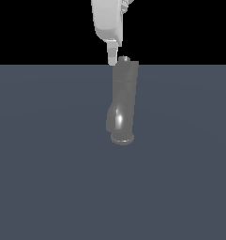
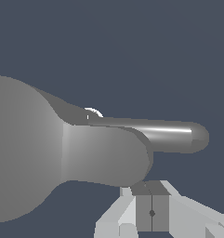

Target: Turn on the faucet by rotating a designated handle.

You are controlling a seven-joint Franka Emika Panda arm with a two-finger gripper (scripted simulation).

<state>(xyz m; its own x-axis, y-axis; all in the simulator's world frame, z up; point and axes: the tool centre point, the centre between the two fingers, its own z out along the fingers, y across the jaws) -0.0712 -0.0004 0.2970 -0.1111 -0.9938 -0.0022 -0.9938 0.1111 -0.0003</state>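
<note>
Faucet (image 1: 122, 105) stands upright on the grey counter (image 1: 48, 187), about mid-scene, base ring touching the counter, spout bulge toward the exterior view's left. White gripper (image 1: 112, 58) comes down from above, its tip just beside the faucet's top cap on the exterior view's left. Whether it touches the cap: cannot tell.

Handle (image 2: 169, 135) shows clearly only in the wrist view, as a broad, flat lever sticking out from the cap. In the exterior view it is mostly hidden; only a small pale bit shows at the cap's top.

Fingers (image 2: 143, 211) look pressed together, a thin seam between the pads, nothing held. They sit close to the faucet (image 2: 48, 148) body and beside the handle, not around it.

Risks, judged from here:
- Shut fingers can only push the lever. If contact lands near its end, they may slide off and the handle won't turn.
- Tip is very close to the cap, so a sideways sweep could jam against the cap instead of the lever.
- Pushing too low would hit the faucet body, giving no rotation.
- Wrong push direction would press the lever against its stop.
</note>
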